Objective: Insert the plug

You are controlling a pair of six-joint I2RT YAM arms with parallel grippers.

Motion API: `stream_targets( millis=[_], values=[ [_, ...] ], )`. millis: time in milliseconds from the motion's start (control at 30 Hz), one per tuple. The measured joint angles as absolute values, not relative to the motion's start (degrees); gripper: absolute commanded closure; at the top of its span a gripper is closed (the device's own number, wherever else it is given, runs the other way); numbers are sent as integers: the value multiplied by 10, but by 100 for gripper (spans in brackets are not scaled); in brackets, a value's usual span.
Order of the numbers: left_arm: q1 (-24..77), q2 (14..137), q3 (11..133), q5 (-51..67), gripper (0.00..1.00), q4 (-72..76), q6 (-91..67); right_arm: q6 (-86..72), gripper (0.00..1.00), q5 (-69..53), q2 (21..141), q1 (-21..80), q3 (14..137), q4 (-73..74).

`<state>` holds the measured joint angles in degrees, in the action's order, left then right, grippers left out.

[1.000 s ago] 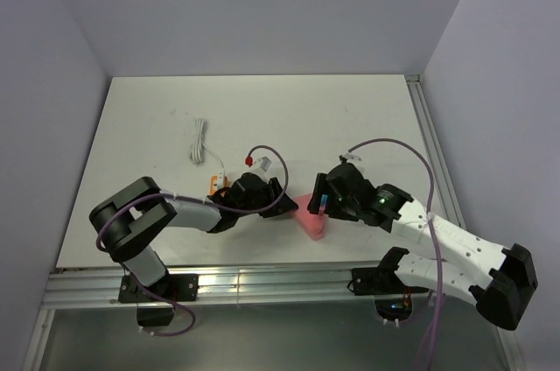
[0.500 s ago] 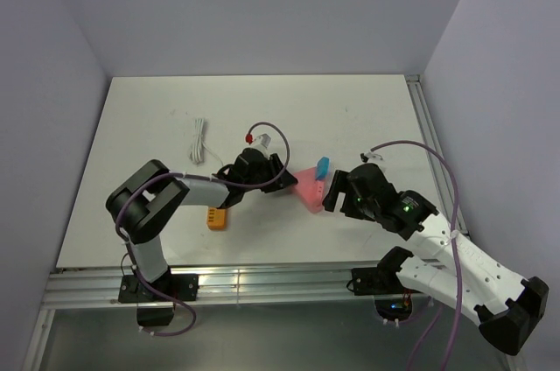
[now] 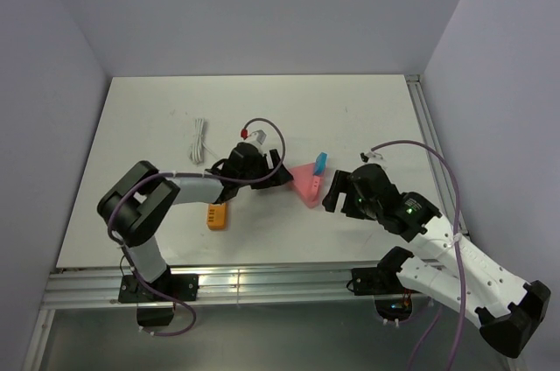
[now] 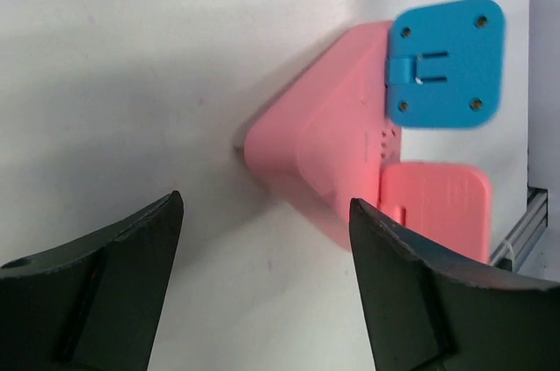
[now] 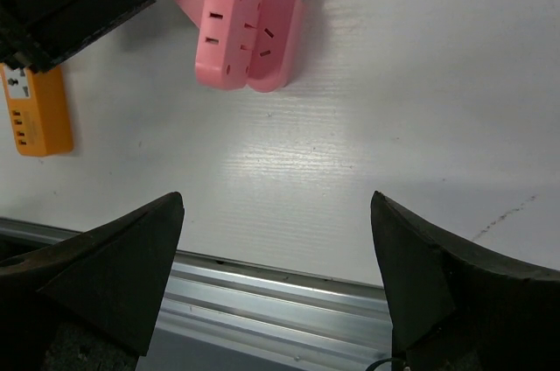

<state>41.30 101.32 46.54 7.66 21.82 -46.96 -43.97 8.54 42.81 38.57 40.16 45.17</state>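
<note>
The blue plug (image 3: 321, 161) sits flush against the far right face of the pink triangular socket block (image 3: 306, 184); its prongs are hidden. In the left wrist view the plug (image 4: 446, 62) shows its flat back, above a pink square plug (image 4: 435, 207) seated on the block (image 4: 328, 152). My left gripper (image 3: 278, 176) is open and empty just left of the block, its jaws spread wide (image 4: 265, 205). My right gripper (image 3: 337, 192) is open and empty, a little right of the block and near the table's front edge (image 5: 276, 205). The right wrist view shows the block (image 5: 271, 3) but not the blue plug.
An orange adapter (image 3: 215, 216) lies near the front, left of the block, and shows in the right wrist view (image 5: 38, 113). A white cable (image 3: 199, 141) lies at the mid-left. An aluminium rail (image 3: 262, 279) runs along the near edge. Walls close the left, back and right.
The right gripper let go of the blue plug at the block and drew back to the right. The block with the plug moved farther from the front edge. The left gripper also moved farther from the front edge and opened wider.
</note>
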Motion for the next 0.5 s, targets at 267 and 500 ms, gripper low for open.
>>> stream_targets(
  millis=[267,500],
  values=[
    [435,861,440,82,17,154,-455,-440,0,85,423,382,398,430],
    [478,695,409,98,7,148,-459,-440,0,42,402,380,326,351]
  ],
)
